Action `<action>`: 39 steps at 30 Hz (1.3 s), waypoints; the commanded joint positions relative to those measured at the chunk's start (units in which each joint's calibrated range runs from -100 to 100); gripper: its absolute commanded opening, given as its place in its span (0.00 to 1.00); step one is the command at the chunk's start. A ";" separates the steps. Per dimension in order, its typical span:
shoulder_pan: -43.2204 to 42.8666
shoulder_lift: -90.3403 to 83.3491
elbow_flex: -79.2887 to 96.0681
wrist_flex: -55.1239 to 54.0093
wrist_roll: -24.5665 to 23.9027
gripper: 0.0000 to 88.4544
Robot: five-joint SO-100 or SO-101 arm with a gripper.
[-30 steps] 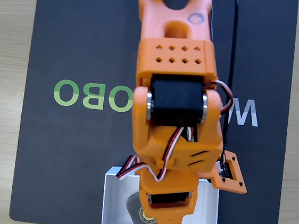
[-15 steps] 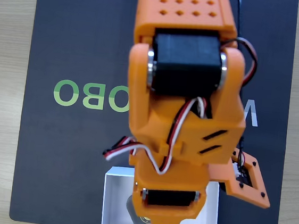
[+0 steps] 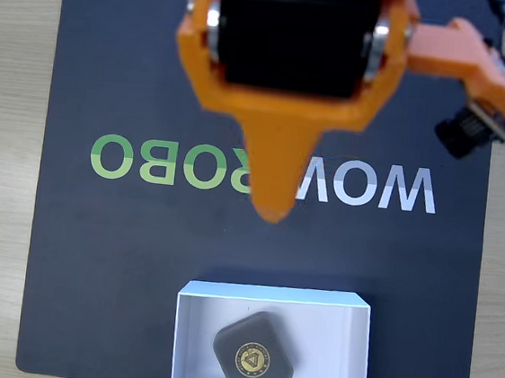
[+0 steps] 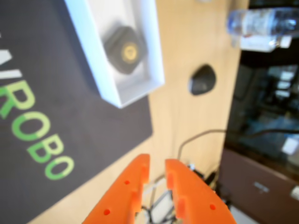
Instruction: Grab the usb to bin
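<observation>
The usb (image 3: pixel 253 356), a dark grey rounded square with a gold emblem, lies tilted inside the white bin (image 3: pixel 186 326) at the mat's near edge in the fixed view. My orange gripper (image 3: pixel 269 207) hangs high above the mat's middle, well clear of the bin, its tip pointing down at the lettering. In the wrist view the usb (image 4: pixel 125 49) rests in the bin (image 4: pixel 91 44) at the top. The gripper (image 4: pixel 157 164) enters from the bottom with its two fingers nearly together and nothing between them.
A dark mat (image 3: pixel 92 253) with green and white lettering covers the wooden table (image 3: pixel 1 172). In the wrist view a black computer mouse (image 4: pixel 202 79), a water bottle (image 4: pixel 261 21) and cables (image 4: pixel 196 140) lie beyond the mat's edge.
The arm has risen and pulled back from the bin. The usb, half covered by the gripper before, now lies free and fully visible in the bin.
</observation>
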 commanded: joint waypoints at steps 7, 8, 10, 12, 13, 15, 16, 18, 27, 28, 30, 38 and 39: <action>0.22 -35.97 43.24 -0.99 0.17 0.05; 0.22 -39.53 47.66 -0.99 0.17 0.05; 0.22 -46.39 55.79 -0.99 0.17 0.05; 0.14 -53.09 63.20 -1.25 0.22 0.05; 0.14 -56.31 66.54 -2.12 0.22 0.05; 0.22 -62.42 73.41 -5.26 0.28 0.05; 0.22 -65.30 76.66 -7.01 0.28 0.05; 0.22 -70.64 82.71 -9.72 0.91 0.05; 3.67 -92.26 105.11 -10.06 7.64 0.04; 4.60 -94.47 107.28 -10.06 8.06 0.04; 6.20 -98.71 111.26 -9.80 8.69 0.04; 6.70 -99.81 116.32 -3.69 9.22 0.04; 6.62 -99.81 116.32 -3.69 9.22 0.04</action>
